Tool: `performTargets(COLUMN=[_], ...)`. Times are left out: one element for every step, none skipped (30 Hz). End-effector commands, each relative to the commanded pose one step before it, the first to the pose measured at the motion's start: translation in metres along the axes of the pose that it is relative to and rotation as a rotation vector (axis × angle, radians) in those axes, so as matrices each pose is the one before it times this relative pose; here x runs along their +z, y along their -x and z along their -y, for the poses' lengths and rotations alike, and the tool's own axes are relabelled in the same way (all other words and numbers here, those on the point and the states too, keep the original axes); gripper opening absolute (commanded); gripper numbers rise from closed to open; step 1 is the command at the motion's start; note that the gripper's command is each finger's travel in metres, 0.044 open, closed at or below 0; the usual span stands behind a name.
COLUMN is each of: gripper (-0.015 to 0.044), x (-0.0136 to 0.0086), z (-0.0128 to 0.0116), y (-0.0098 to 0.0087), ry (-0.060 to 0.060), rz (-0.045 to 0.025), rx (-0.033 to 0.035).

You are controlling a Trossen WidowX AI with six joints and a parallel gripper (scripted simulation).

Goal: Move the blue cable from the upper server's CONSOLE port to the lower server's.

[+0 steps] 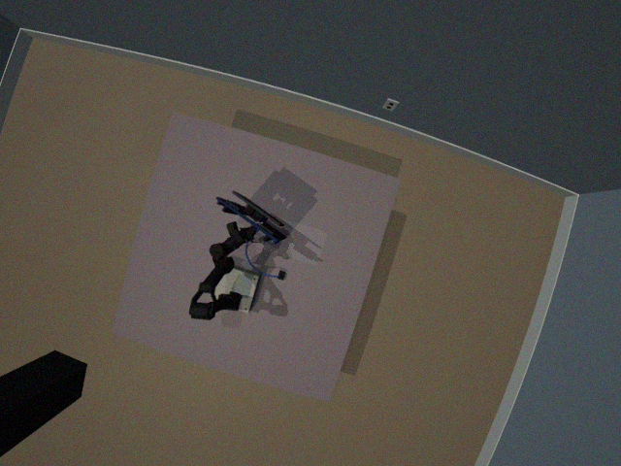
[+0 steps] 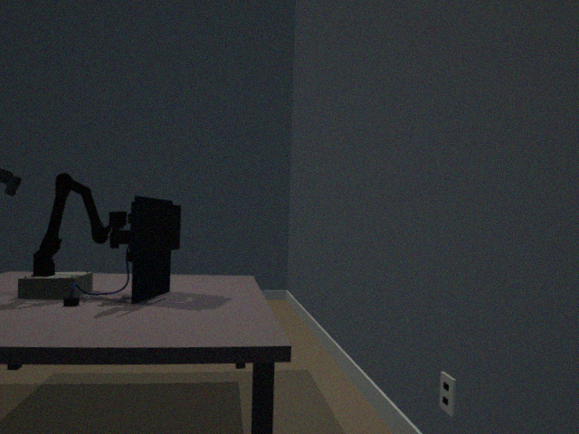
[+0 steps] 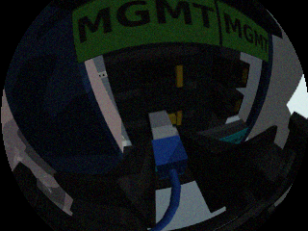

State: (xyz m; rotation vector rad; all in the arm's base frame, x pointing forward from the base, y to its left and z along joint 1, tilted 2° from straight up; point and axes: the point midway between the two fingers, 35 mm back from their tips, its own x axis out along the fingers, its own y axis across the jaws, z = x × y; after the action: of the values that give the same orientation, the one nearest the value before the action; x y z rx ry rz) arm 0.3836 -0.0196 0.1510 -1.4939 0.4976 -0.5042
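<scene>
Base [image 1: 253,281] [image 2: 51,288] sits behind the gripper [image 1: 247,232] [image 2: 122,237] [image 3: 168,159], arm arched over between them. Black block [image 1: 281,275] [image 2: 71,301] is on the table [image 1: 310,325] [image 2: 186,326], lower than the gripper and back on the base side. Blue cable [image 1: 247,258] [image 2: 109,293] [image 3: 174,192] sags from the gripper to it. Gripper is narrow, closed on the plug [image 3: 169,151]: blue body between the fingers, grey nose pointing ahead. Rack [image 1: 250,221] [image 2: 152,273] [image 3: 53,115] stands right in front.

Progress, my read: grip done. Pull looks done too, since the grey nose shows well past the blue body and I see no port around it. Not certain; the tip overlaps dark hardware. Left: line up with lower CONSOLE, push to click, let go. Can't tell which server the plug faces; no CONSOLE text readable.

View differences: only wrist shows the plug, plus the green MGMT label [image 3: 144,21] above the gripper, gold contacts [image 3: 179,76] ahead and a teal label [image 3: 234,137] off to the right. Exterior shows gripper height, around the rack's upper part, but the rack's edge hides the fingertips. Top gives the rack's slant across the gripper's front and the cable's loop out to the block; plug not visible there.
</scene>
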Motion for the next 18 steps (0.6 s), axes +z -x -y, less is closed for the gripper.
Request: performTargets(gripper=[0.0,0.0,0.0,0.0,0.0,0.0,0.0,0.0,0.0,0.0,0.0,0.0,0.0,0.0,0.0,0.0,0.0,0.0], x=[0.00158,0.00003,0.00006,0.00003,0.00006,0.00003,0.00006,0.00003,0.00006,0.00003,0.00006,0.00003,0.00006,0.00003,0.00006,0.00003,0.00006,0.00003], z=[0.00232,0.0,0.0,0.0,0.0,0.0,0.00001,0.00001,0.0,0.0,0.0,0.0,0.0,0.0,0.00001,0.00001,0.0,0.0], y=[-0.00147,-0.00009,-0.00017,-0.00009,-0.00017,-0.0001,-0.00017,-0.00009,-0.00017,-0.0001,-0.00017,-0.00009,-0.00017,-0.00009,-0.00017,-0.00009,-0.00017,-0.00009], ry=[-0.0027,0.0,0.0,0.0,0.0,0.0,0.0,0.0,-0.0001,0.0,0.0,0.0,0.0,0.0,0.0,0.0,0.0,0.0], rz=[0.00327,-0.00001,-0.00002,-0.00001,-0.00004,-0.00002,-0.00002,-0.00001,-0.00002,-0.00001,-0.00002,-0.00001,-0.00002,-0.00001,-0.00002,-0.00001,-0.00002,-0.00001], rx=[-0.00632,-0.00005,-0.0001,-0.00005,-0.00009,-0.00005,-0.0001,-0.00005,-0.0001,-0.00005,-0.0001,-0.00005,-0.0001,-0.00005,-0.00011,-0.00006,-0.0001,-0.00005])
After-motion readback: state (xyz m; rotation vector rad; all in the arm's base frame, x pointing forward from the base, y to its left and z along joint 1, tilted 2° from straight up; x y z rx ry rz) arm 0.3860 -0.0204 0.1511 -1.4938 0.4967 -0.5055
